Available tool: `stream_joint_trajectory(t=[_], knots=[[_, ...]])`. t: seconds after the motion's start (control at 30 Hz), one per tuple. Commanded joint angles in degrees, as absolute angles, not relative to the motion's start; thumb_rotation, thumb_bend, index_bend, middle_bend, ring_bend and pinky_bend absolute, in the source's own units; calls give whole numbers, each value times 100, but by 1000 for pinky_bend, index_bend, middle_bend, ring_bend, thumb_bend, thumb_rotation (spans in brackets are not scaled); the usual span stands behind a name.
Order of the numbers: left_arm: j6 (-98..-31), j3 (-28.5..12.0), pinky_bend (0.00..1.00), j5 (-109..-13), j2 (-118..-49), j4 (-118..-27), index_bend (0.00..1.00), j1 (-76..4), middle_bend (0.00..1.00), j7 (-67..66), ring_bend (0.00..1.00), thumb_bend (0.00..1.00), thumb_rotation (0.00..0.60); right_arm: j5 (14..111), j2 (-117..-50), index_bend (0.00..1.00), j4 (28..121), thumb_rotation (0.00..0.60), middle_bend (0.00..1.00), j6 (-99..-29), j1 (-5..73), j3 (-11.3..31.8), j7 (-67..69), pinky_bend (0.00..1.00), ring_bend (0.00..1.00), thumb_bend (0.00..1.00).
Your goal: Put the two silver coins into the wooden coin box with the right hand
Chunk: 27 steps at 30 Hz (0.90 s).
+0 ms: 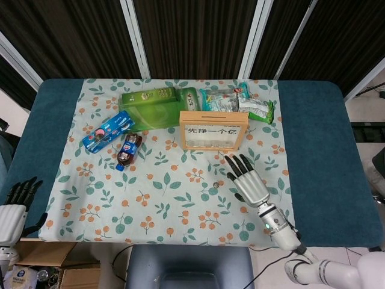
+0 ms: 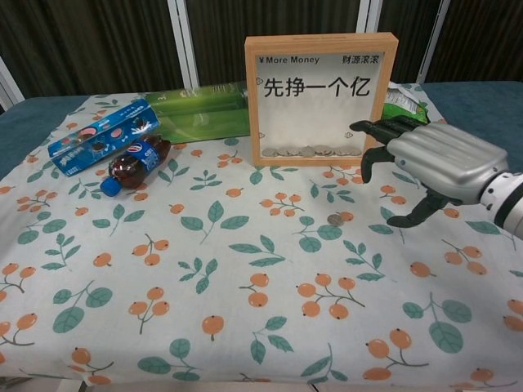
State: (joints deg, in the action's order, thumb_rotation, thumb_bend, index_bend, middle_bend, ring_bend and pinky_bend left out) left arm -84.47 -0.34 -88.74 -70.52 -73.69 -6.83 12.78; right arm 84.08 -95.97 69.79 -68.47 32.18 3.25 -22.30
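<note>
The wooden coin box (image 1: 213, 129) stands upright at the back middle of the floral cloth, and several coins lie at its bottom behind the clear front (image 2: 315, 151). One silver coin (image 1: 215, 184) lies on the cloth in front of the box, also visible in the chest view as a small silver coin (image 2: 334, 219). I see no second loose coin. My right hand (image 1: 246, 180) hovers just right of that coin, fingers spread and empty; in the chest view the right hand (image 2: 425, 163) hangs above the cloth right of the box. My left hand (image 1: 15, 208) rests off the table's left front corner, holding nothing.
A green packet (image 1: 157, 99), a blue biscuit pack (image 1: 107, 129) and a small cola bottle (image 1: 128, 149) lie left of the box. Snack bags (image 1: 234, 99) lie behind it. The cloth (image 1: 150, 211) covers a blue table (image 1: 319, 150). A cardboard carton (image 1: 36, 271) sits on the floor.
</note>
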Motion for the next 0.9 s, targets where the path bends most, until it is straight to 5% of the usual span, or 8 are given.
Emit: stream_joint_trajectory(t=[0.03,0.9], knots=[[-8431,-32,0,-8860,-7067,-7331,0,-679,0,1310,0,354,600,8331,-9875,542,6657,600,0,-6735,3310,433,-2196,0,0,312],[-8380,-29,0,-8845,-7127,-7157,0,-686,0,1514,0,353,600,8621,-10961,555,5079,600,39,-6679,3445,386,-1308,0,0,432]])
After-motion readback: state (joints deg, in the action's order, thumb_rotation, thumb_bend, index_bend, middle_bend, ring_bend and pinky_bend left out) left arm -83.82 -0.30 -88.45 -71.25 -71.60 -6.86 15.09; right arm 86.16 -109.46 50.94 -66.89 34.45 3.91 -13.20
